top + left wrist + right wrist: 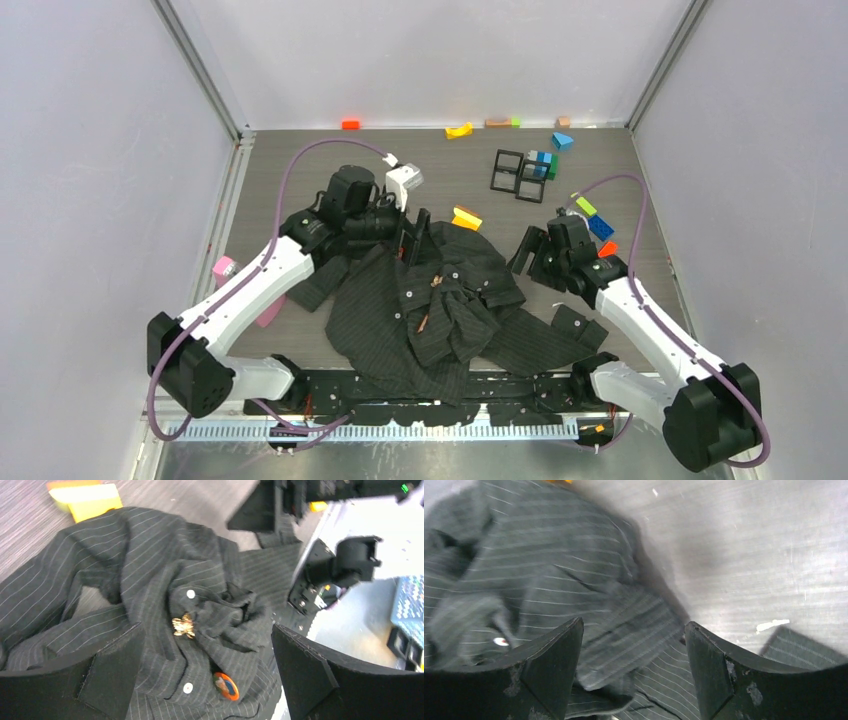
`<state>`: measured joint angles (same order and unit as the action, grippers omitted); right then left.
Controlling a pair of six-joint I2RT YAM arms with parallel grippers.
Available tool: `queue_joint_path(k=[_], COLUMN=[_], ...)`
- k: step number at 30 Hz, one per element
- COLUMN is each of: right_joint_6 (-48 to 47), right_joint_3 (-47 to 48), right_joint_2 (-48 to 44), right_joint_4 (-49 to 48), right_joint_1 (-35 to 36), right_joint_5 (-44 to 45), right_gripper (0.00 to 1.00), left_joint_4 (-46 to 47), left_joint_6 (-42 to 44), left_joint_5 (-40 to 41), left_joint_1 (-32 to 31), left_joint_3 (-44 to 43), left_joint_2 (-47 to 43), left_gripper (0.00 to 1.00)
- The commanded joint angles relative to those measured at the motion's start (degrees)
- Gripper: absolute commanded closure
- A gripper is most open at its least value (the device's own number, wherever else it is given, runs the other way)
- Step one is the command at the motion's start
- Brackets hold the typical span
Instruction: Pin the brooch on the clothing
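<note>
The clothing (440, 310) is lying crumpled on the grey tabletop (440, 170), in the centre of the top view. A gold brooch (183, 626) is sitting on its button strip, mid-frame in the left wrist view, between two white buttons (190, 594). A round orange badge (226, 686) is lying lower down. The left gripper (207, 630) is hovering over the brooch, jaws standing wide apart and gripping nothing. The right gripper (634, 625) is hanging over the clothing's right edge in the top view, jaws likewise apart.

Grey table (440, 170) carries the crumpled shirt (440, 310) and coloured blocks (465, 217).
</note>
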<state>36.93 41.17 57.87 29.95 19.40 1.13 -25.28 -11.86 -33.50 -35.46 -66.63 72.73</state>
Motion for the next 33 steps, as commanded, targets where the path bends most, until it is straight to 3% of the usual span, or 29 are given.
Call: queue_joint_path(k=[1,8,15,17,23,27,29,33], right_joint_6=[4.36,7.7,6.66,6.13,3.29,1.89,0.39,-2.56], right_joint_3=[-4.61,-11.39,-8.98,-7.6,-0.11,6.67,10.44,19.22], right_joint_2=[0.13,2.37,13.38,16.52,23.66,25.92,26.67,27.09], right_joint_4=[-0.48,-13.48,-23.98,-25.92,-26.21,-24.54,-23.09,-19.74], right_joint_1=[-0.04,-0.06,-0.05,-0.02,-0.11,-0.74,-1.17,-2.23], right_joint_5=[-0.06,-4.5,-6.52,-7.04,-7.07,-7.33,-6.99,-6.73], right_gripper=[0.2,0.2,0.21,0.25,0.72,0.95,0.99,0.99], left_joint_4=[3.01,10.05,8.83,9.44,14.77,15.73,17.13,18.71], left_joint_6=[-8.65,-17.02,-14.09,-12.79,-14.25,-15.17,-15.8,-16.48], left_joint_5=[13.62,18.36,30.4,33.9,34.39,33.8,34.37,34.97], left_joint_1=[1.61,10.81,14.87,15.17,15.86,15.86,15.95,16.2], left_joint_3=[0.5,9.52,13.48,13.97,14.8,14.38,15.46,17.34], left_joint_2=[2.33,0.84,1.6,3.22,10.2,14.3,14.39,12.16], left_gripper=[0.0,0.0,0.0,0.0,0.03,0.26,0.37,0.38])
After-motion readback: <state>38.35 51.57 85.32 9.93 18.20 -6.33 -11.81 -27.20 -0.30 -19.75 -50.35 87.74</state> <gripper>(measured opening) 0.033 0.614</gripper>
